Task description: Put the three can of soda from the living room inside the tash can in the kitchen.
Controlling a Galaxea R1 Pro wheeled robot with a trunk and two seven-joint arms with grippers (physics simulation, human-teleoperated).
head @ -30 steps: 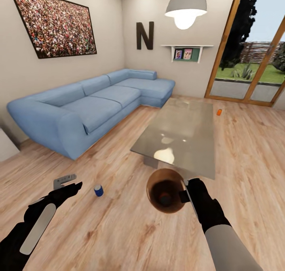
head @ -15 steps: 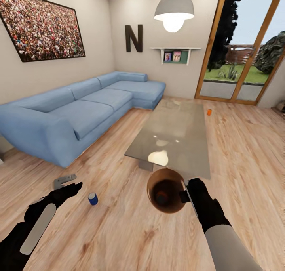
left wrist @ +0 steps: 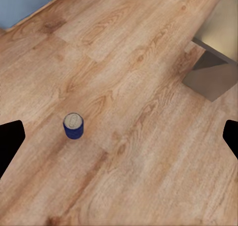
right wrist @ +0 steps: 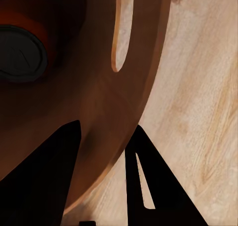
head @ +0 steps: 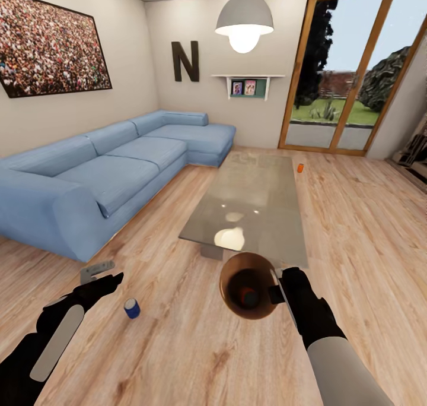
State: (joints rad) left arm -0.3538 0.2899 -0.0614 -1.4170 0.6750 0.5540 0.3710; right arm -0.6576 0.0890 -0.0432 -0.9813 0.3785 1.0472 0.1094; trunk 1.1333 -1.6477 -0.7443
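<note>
Brown bin [head: 249, 284] hangs from right gripper [head: 277, 293], pinched by rim. One orange can [right wrist: 22, 50] already inside. Blue can [head: 131, 308] stands on wood floor [head: 178, 346] near left gripper [head: 110, 275], fingers wide apart. Second orange can [head: 300, 168] far off beside glass table [head: 249, 207]. Two cans left, kitchen after.

Colours, living room
Sofa [head: 118, 174] light blue; floor [head: 367, 228] light wood planks; bin [head: 249, 285] copper-brown; can [head: 131, 308] at 7 o'clock dark blue, far can [head: 300, 168] at 1 o'clock orange.
</note>
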